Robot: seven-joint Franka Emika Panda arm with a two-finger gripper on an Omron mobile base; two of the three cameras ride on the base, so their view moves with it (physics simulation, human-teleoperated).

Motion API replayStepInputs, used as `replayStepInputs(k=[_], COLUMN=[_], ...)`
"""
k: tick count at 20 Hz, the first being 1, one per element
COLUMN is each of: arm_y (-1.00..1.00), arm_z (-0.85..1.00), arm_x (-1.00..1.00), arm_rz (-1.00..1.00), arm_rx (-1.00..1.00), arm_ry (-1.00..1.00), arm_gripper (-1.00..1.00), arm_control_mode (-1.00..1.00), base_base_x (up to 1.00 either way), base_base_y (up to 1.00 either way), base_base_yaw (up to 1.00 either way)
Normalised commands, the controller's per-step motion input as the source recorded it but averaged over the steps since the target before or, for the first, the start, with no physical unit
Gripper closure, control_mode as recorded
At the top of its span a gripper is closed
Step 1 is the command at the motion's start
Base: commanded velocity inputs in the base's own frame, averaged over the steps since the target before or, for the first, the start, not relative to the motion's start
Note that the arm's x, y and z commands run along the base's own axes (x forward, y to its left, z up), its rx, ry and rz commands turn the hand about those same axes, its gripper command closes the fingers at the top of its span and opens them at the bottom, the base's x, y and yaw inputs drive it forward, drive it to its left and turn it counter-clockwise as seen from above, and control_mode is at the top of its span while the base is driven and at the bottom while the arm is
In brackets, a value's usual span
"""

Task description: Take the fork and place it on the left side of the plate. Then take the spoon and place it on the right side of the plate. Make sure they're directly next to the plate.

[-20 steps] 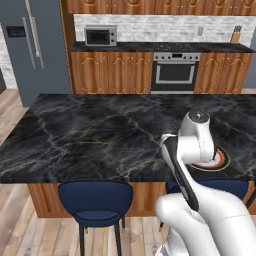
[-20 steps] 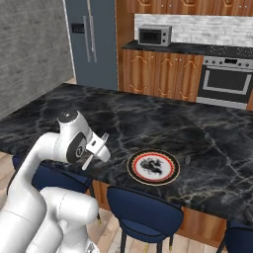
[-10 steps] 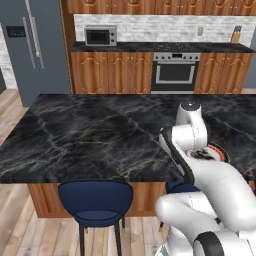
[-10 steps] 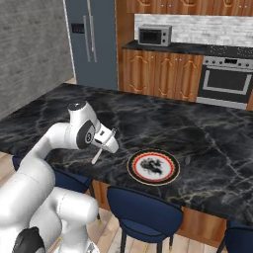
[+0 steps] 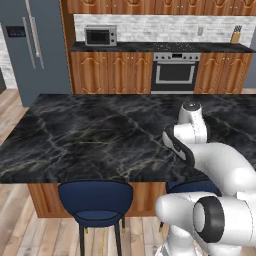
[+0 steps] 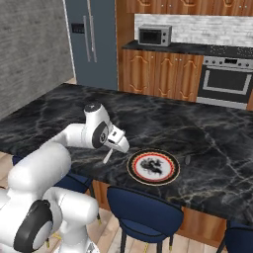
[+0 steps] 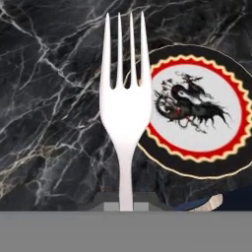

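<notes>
While the white arm swung rightward over the broad black marble island counter [image 6: 207, 128], its wrist travelled from the near edge toward the round plate with the dark rim, red-and-cream scalloped band and dark dragon motif [image 6: 153, 166], which had not moved. In the right base view the arm now reached just left of that plate, where a second before it had hung further back by the counter's front edge. The two-finger gripper [image 6: 114, 147] remained clenched on the handle of the thin pale silver fork [image 7: 125, 115], whose tines pointed away from the hand and whose handle ran straight down between the fingertips. Seen from the hand, the fork's head overlapped the plate's left rim, though that was likely only the line of sight, since the fork was held above the surface. Right of the plate lay a small dark thing on the marble [image 6: 188, 159], too small to name. By my judgement the fork's carry was nearly finished; lowering it beside the left rim and letting go remained, and the spoon had not been started
</notes>
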Motion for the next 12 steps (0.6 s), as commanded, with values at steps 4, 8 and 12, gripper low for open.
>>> replayStepInputs(k=[4, 8, 12], arm_y=[0.06, 0.04, 0.0], arm_z=[-0.25, -0.22, -0.3], arm_x=[0.4, 0.41, 0.35], arm_rz=[0.0, 0.0, 0.02], arm_rx=[-0.02, -0.03, -0.05], arm_ry=[0.02, 0.02, 0.01], arm_gripper=[1.0, 1.0, 1.0], arm_control_mode=[-1.0, -1.0, -1.0], base_base_x=[0.0, 0.0, 0.0], base_base_y=[0.0, 0.0, 0.0], base_base_yaw=[0.0, 0.0, 0.0])
